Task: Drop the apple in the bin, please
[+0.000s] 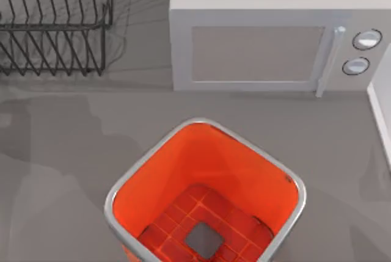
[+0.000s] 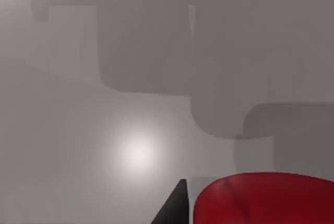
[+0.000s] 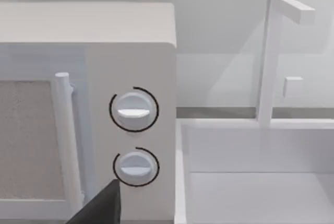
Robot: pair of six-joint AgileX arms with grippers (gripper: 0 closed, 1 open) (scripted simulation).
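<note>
Bin [image 1: 183,170] sits at the desk's [image 1: 55,152] front edge, about mid-width, rotated so a corner points toward the back; the near part is cut off by the top view's lower border. Inside is bright orange-red, rim is shiny silver, floor is gridded with a grey square centre, nothing lying on the floor that we can see. Behind it, along the back edge, stands the grey microwave [image 1: 256,36], door shut, bar handle and two round knobs on its right side; bin and microwave are apart with bare desk between. Black wire dish rack [image 1: 55,24] is at the back-left corner, well apart from the bin. White sink [image 3: 250,182] with its tap [image 3: 269,57] sits just beside the microwave at the right edge. In the left wrist view, the apple [image 2: 266,200], dark red, sits right beside one dark fingertip [image 2: 175,208] of our left claw [image 2: 224,219]; we can't tell whether it is pinched or just lying next to the finger, so claw state is unclear. Grey desk surface with soft shadows lies below it. In the right wrist view, one dark fingertip [image 3: 102,205] of our right claw is facing the microwave's knobs and handle; whether it's spread or pressed together we can't tell.
</note>
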